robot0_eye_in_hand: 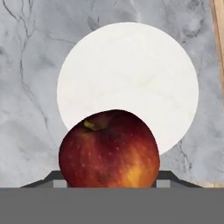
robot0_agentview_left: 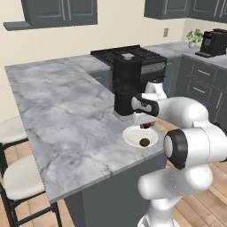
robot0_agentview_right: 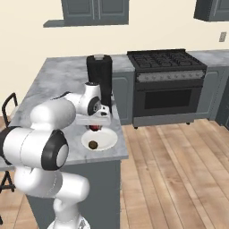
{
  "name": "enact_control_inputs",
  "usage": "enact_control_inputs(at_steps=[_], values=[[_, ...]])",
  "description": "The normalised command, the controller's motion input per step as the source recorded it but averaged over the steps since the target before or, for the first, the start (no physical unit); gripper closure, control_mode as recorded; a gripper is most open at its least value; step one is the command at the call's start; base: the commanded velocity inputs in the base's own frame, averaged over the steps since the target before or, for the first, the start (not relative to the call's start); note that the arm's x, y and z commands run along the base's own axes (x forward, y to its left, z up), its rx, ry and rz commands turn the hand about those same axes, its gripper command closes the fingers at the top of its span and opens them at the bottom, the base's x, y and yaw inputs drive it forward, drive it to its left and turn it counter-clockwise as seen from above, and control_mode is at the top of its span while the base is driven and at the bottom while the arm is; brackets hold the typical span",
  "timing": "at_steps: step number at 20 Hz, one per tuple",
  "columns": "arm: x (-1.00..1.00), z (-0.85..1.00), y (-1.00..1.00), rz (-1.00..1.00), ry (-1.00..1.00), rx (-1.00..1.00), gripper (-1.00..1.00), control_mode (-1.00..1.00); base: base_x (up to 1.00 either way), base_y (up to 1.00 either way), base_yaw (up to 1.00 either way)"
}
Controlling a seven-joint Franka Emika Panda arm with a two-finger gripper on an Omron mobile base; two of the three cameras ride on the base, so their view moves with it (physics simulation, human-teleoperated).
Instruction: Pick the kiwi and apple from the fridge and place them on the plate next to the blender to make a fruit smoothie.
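The end effector grips the apple just above the plate, which sits near the table's edge beside the blender. The kiwi lies on the plate.

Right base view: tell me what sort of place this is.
A home kitchen, apparently rendered. A stove with gas burners sits between grey cabinets, a marble counter carries a black blender and a white plate, and a stool stands at the counter.
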Motion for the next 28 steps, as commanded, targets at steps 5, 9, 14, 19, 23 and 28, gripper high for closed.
enact_control_inputs(at_steps=[5,9,14,19,23,28], values=[[0.27,-0.46,0.00,0.00,-0.09,0.00,1.00,-1.00,0.00,0.00,0.00],[0.32,-0.44,0.00,0.00,-0.09,0.00,1.00,-1.00,0.00,0.00,0.00],[0.50,-0.35,0.00,0.00,-0.11,0.00,-1.00,-1.00,0.00,0.00,0.00],[0.09,0.01,0.00,0.00,0.00,0.00,-1.00,-1.00,0.00,0.00,0.00],[0.00,0.33,0.08,-0.02,0.03,0.00,-1.00,-1.00,0.00,0.00,0.00],[-0.38,0.89,0.13,-0.01,0.00,-0.01,-1.00,-1.00,0.00,0.00,0.00]])
